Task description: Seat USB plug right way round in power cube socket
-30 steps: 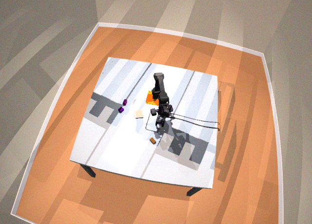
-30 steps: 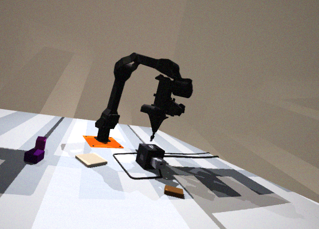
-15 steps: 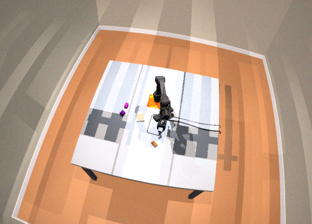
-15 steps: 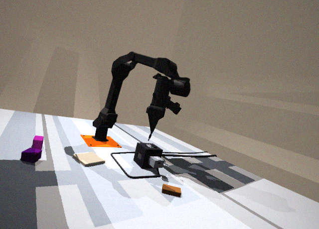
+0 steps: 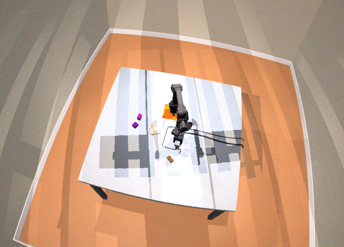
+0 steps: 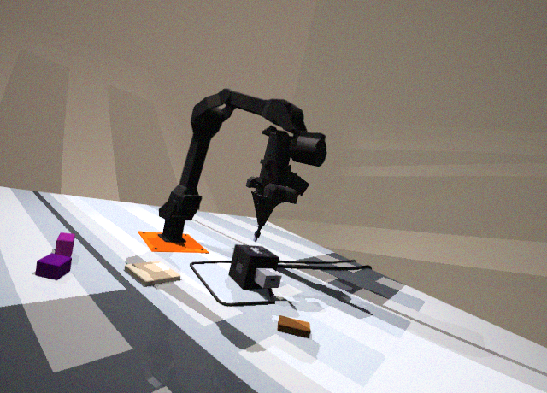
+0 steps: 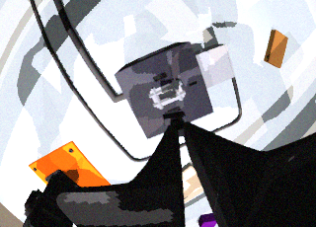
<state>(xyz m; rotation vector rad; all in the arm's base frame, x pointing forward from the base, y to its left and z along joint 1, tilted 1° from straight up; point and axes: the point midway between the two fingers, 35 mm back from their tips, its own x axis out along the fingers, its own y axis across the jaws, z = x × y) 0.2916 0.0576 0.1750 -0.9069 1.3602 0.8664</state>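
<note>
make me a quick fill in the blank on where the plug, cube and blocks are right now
The gripper holds the USB plug ____ the power cube, not in its socket.
The two purple blocks lie on the ____ table.
The arm's base stands on an ____ plate.

Missing words: above; white; orange

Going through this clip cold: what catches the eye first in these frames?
The black arm arched over mid-table, its tool shut on a small USB plug held just above the dark power cube. Next, the black cables looping around the cube, and the orange base plate behind it.
</note>
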